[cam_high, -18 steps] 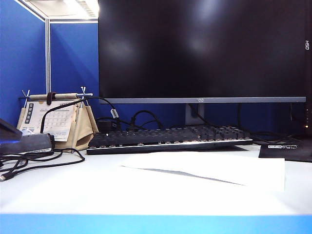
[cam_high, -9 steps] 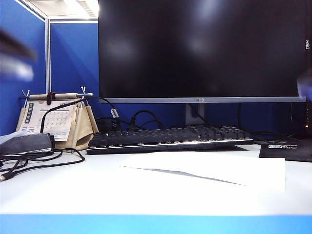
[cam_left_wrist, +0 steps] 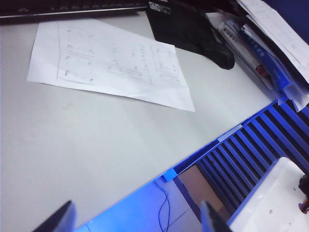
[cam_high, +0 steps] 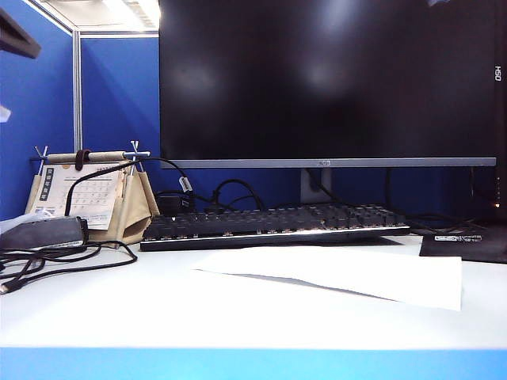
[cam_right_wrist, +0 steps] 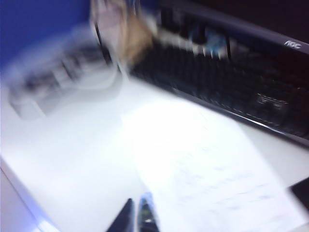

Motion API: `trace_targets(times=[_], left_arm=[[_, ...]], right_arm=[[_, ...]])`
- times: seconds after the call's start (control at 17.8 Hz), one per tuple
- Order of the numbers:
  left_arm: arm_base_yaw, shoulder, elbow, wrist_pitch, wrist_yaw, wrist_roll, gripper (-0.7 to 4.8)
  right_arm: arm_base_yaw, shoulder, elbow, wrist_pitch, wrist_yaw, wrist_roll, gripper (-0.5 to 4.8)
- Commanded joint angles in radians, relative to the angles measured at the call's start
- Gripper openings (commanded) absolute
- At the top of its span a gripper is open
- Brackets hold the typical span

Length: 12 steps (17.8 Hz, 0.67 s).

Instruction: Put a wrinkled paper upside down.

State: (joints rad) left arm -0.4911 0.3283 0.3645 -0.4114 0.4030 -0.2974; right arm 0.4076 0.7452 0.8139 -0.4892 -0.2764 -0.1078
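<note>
Exterior view gave me the wrinkled paper (cam_high: 341, 273) lying on the white desk (cam_high: 119, 309) in front of the keyboard (cam_high: 273, 224), one edge lifted off the surface, with the monitor (cam_high: 325, 79) behind and the desk calendar (cam_high: 83, 194) well off to the left. From the left wrist camera I saw the left gripper (cam_left_wrist: 137, 220) spread wide above the desk's front edge, holding nothing, the paper's pen marks facing up. The right wrist picture was blurred; the right gripper (cam_right_wrist: 135, 215) sat with fingertips pressed together beside the paper's edge.
</note>
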Motion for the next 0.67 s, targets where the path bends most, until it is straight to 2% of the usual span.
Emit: trace_targets(times=[0.06,0.11,0.22,0.28,0.34,0.39,0.45,0.51,0.56,0.62,0.67], left_arm=[[0.0,0.0,0.007,0.005,0.029,-0.002,3.41],[0.0,0.0,0.007,0.003,0.031,-0.002,3.42],[0.0,0.0,0.007,0.0,0.031,-0.002,3.41],[0.0,-0.001,0.007,0.001,0.031,-0.002,3.41],[0.0,0.0,0.007,0.0,0.031,-0.002,3.41],[0.0,-0.001,0.007,0.001,0.031,-0.001,3.41],[0.0,-0.001,0.007,0.0,0.031,0.001,3.41],[0.0,-0.001,0.007,0.001,0.031,0.008,3.41],[0.0,0.0,0.007,0.0,0.03,0.01,3.41],[0.0,-0.001,0.007,0.001,0.027,0.014,3.41],[0.0,0.0,0.007,0.002,0.027,0.021,3.41]], right_arm=[[0.151,0.15,0.106,-0.016,0.245,-0.133,1.39],[0.224,0.214,0.142,-0.015,0.373,-0.137,2.05],[0.317,0.297,0.177,-0.017,0.511,-0.137,2.79],[0.369,0.339,0.191,-0.028,0.578,-0.137,2.79],[0.454,0.403,0.2,-0.043,0.719,-0.165,2.8],[0.514,0.45,0.2,-0.053,0.809,-0.192,2.88],[0.551,0.483,0.2,-0.057,0.86,-0.196,2.89],[0.587,0.528,0.2,-0.057,0.889,-0.196,3.28],[0.611,0.571,0.2,-0.056,0.886,-0.182,3.97],[0.627,0.605,0.2,-0.055,0.884,-0.18,4.36],[0.645,0.651,0.2,-0.053,0.879,-0.18,4.5]])
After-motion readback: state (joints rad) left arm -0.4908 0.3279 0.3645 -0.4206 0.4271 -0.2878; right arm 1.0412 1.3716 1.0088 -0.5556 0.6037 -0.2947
